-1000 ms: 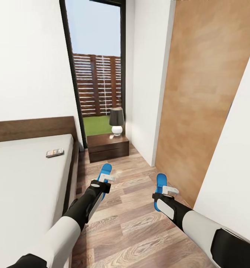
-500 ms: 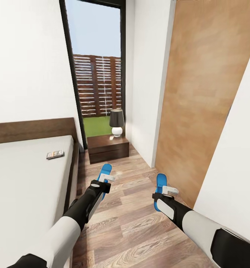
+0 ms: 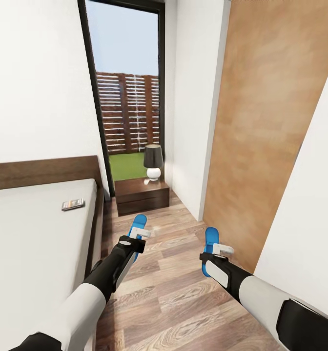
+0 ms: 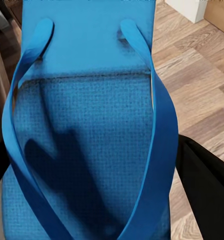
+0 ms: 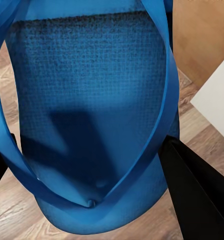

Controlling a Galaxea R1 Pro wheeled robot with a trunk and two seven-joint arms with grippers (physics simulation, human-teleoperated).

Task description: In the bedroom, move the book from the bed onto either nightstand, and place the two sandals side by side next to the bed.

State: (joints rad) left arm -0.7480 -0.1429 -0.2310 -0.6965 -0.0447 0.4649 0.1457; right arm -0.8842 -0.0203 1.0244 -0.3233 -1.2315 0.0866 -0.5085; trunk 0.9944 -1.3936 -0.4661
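Currently the book (image 3: pixel 72 204) lies on the bed's (image 3: pixel 32 243) grey mattress, well off to the left of the left gripper (image 3: pixel 137 236) and ahead of it. That gripper is clamped on a blue sandal (image 3: pixel 137 223), whose long axis points forward along the floor (image 3: pixel 178 292) toward the nightstand (image 3: pixel 141 193) beyond. Further right, the right gripper (image 3: pixel 219 250) pinches the second sandal (image 3: pixel 211 237), roughly parallel to the first. Both appear lifted off the floor, though that is hard to judge. The left arm is nearer the bed.
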